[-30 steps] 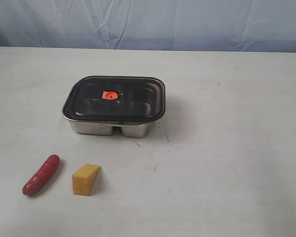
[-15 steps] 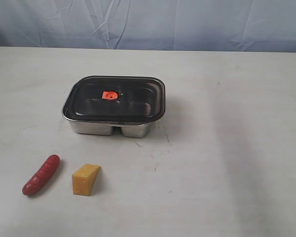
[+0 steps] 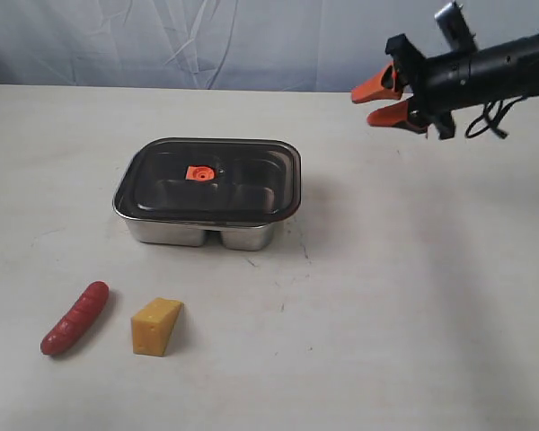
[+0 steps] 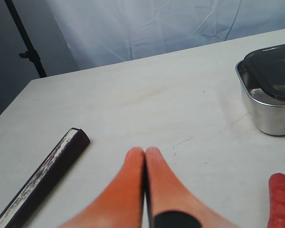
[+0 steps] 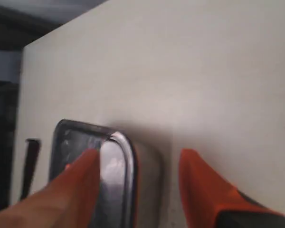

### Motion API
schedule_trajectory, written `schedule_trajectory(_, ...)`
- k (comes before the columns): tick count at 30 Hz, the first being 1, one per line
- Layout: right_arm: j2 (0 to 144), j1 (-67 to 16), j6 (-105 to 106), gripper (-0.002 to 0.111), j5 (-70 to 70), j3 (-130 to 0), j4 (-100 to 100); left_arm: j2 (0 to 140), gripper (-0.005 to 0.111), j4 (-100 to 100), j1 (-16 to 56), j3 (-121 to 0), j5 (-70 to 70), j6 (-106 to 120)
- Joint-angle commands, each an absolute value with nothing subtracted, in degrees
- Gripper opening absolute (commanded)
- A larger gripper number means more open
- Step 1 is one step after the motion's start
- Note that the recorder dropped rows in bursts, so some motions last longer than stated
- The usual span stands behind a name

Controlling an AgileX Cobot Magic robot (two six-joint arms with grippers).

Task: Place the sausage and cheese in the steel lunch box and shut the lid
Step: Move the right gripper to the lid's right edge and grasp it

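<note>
Plenty of pale tabletop [image 3: 413, 296] is stretching right of the shiny steel lunch box [image 3: 162, 232], whose dark translucent lid [image 3: 251, 175] is sitting on top, dimming the compartments. Near the front, the red ridged sausage [image 3: 75, 318] and yellow-orange cheese wedge [image 3: 156, 326] are lying apart. Arm cut off at the right edge, the right gripper [image 3: 363, 107] is hovering, orange jaws parted, empty. Only pinched-together tips of the left gripper [image 4: 143, 153] are showing.

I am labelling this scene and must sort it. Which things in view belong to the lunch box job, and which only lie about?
Belong to the job:
- sausage
- cheese
- steel lunch box
- lid, resting on the box

Only lying about:
- dark flat bar on the table
- pale backdrop cloth
- black stand pole
</note>
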State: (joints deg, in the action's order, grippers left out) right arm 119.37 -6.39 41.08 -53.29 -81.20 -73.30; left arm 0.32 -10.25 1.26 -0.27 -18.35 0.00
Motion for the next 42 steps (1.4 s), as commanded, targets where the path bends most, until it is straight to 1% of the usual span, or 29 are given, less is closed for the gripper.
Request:
schedule_trajectory(1, 127.3, -6.5, 47.9, 0.053, -65.6, -81.7, -85.9, 0.0, 0.000, -10.2, 1.2, 0.0, -17.7, 0.0)
schedule_trajectory(5, 132.6, -6.5, 48.1, 0.053, -69.5, -81.7, -87.4, 0.0, 0.000, -10.2, 1.2, 0.0, -17.5, 0.0)
schedule_trajectory(10, 135.9, -6.7, 48.3, 0.053, -70.0, -81.7, -87.7, 0.0, 0.000, -10.2, 1.2, 0.0, -17.5, 0.0)
schedule_trajectory(23, 136.3, -12.6, 49.6, 0.053, -70.0, -81.7, -87.5, 0.0, 0.000, -11.4, 1.2, 0.0, -17.5, 0.0)
schedule_trajectory(36, 136.3, -13.3, 49.5, 0.053, -70.0, -81.7, -85.4, 0.0, 0.000, -11.6, 1.2, 0.0, -17.5, 0.0)
schedule_trajectory(37, 136.3, -13.3, 49.4, 0.052, -70.0, -81.7, -85.0, 0.0, 0.000, -11.6, 1.2, 0.0, -17.5, 0.0)
schedule_trajectory(39, 136.3, -13.3, 48.9, 0.047, -70.0, -81.7, -84.0, 0.0, 0.000, -11.6, 1.2, 0.0, -17.5, 0.0)
schedule_trajectory(42, 136.2, -13.3, 48.0, 0.034, -70.0, -81.7, -84.1, 0.0, 0.000, -11.6, 1.2, 0.0, -17.5, 0.0)
